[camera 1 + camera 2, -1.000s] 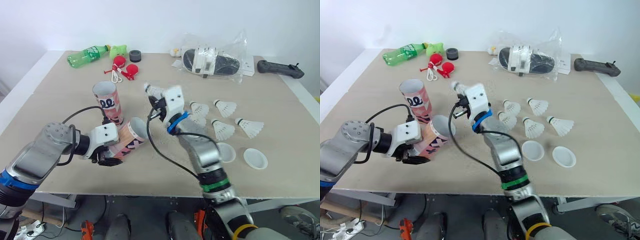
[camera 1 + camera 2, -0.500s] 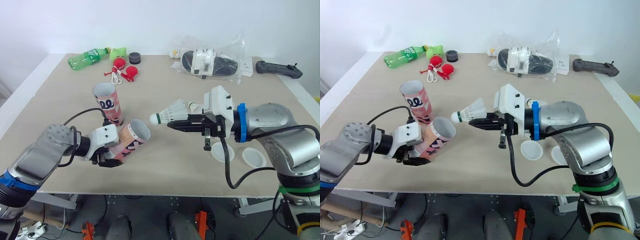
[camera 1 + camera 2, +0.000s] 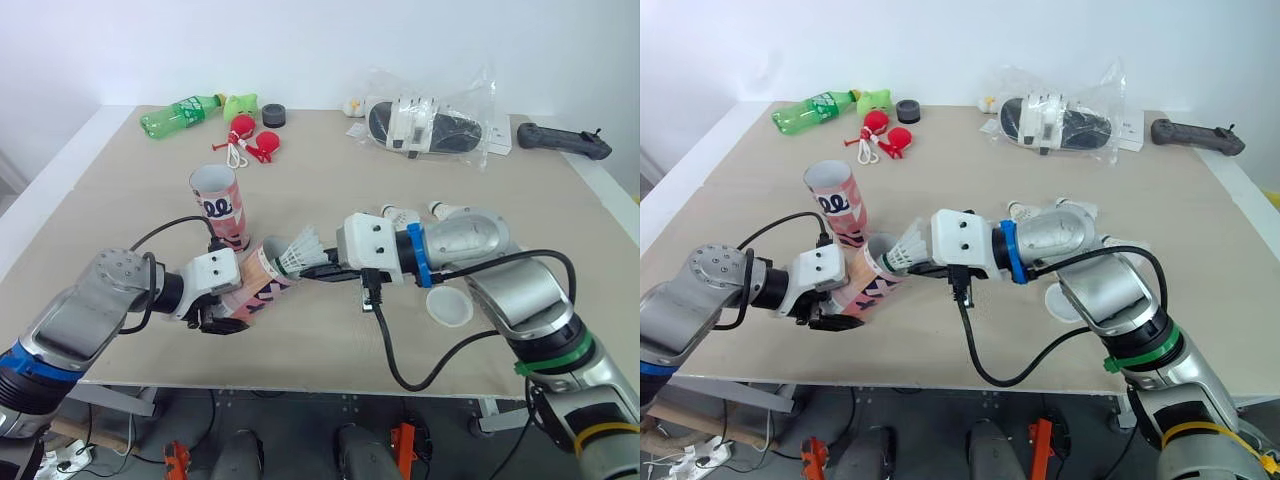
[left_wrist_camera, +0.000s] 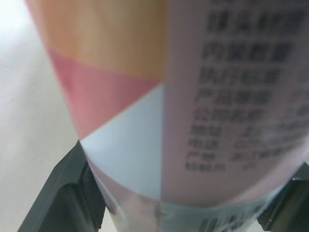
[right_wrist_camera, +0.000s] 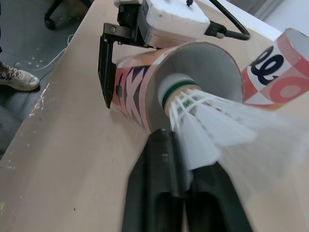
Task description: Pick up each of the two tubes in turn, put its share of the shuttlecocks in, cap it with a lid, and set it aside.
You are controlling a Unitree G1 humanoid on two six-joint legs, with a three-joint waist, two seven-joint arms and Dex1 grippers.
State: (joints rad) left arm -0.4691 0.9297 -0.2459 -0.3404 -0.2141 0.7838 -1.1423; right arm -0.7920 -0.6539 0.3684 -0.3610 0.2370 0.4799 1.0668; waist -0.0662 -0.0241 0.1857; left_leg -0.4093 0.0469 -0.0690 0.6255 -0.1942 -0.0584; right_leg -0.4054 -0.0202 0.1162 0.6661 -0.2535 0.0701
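Your left gripper (image 3: pixel 224 312) clamping the tilted tube (image 3: pixel 262 284) near the front edge of the table (image 3: pixel 330 180), your right gripper (image 3: pixel 320 272) pinching one shuttlecock (image 3: pixel 298 250), cork sitting at the tube's mouth, second tube (image 3: pixel 220 205) standing upright just behind, open tabletop lying beyond, two loose shuttlecocks (image 3: pixel 402 214) (image 3: pixel 452 210) and one lid (image 3: pixel 450 307) peeking past your right arm.

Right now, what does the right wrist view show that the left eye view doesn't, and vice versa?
Right wrist: looks into the held tube, with the cork of the shuttlecock at its mouth. Left eye: loose shuttlecocks, a lid, the bottle. Both: the second tube, left gripper clamping the held tube, right gripper pinching the shuttlecock's feathers.
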